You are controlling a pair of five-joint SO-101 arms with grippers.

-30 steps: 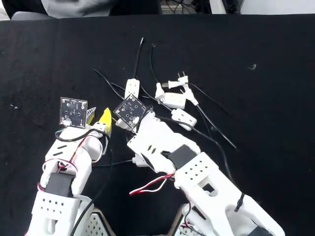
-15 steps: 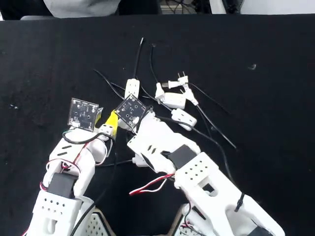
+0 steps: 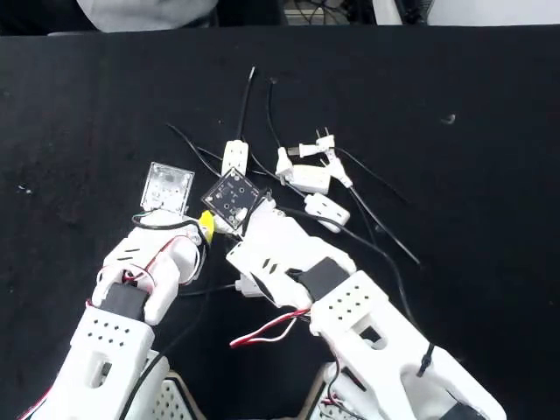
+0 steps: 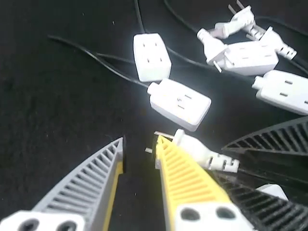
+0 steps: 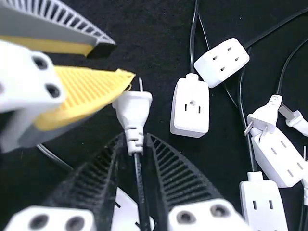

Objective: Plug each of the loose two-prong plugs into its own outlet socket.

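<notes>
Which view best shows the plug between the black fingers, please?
Right wrist view: the plug shows plainly in the right gripper. The left wrist view has it partly behind a yellow finger; from the high view, arms hide it.

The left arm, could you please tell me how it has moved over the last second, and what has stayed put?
The left gripper swung over toward the right gripper, bringing its yellow finger beside the plug held there, with nothing grasped. The right gripper, its plug and the sockets on the table stayed put.
</notes>
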